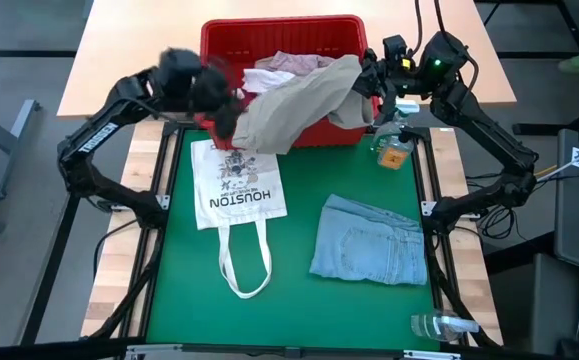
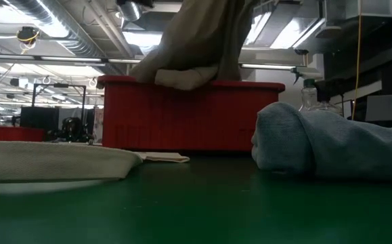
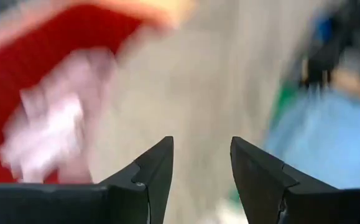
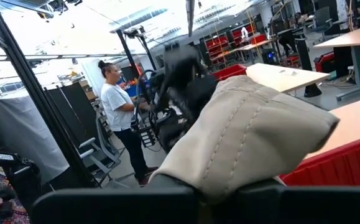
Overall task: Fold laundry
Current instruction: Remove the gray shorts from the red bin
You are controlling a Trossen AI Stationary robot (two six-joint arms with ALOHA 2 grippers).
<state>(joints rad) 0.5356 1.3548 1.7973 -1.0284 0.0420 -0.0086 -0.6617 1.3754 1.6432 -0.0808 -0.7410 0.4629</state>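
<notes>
A tan cloth (image 1: 299,105) (image 2: 196,41) stretches from my right gripper (image 1: 369,78) (image 4: 220,186), which is shut on it above the right end of the red basket (image 1: 269,32). It slopes down across the basket and over its near left wall. My left gripper (image 1: 227,118) (image 3: 201,146) hovers open beside the cloth's lower left part, with nothing between its fingers. A pink shirt (image 1: 284,68) (image 3: 49,137) lies in the basket. Folded light blue jeans (image 1: 369,240) (image 2: 331,146) rest flat on the green mat. My right gripper pinches a bunched, seamed part of the tan cloth (image 4: 248,155) at its upper right end, several layers gathered between the two fingers. The fingers come roughly level from the table's right side. That end is lifted, and the rest sags onto the basket's near rim (image 2: 182,78).
A white tote bag printed HOUSTON (image 1: 237,185) (image 2: 47,163) lies flat at the mat's left, handles toward the near edge. A small bottle (image 1: 394,150) stands right of the basket and a clear one (image 1: 439,325) lies near the front right. A person (image 4: 120,112) stands beyond the table.
</notes>
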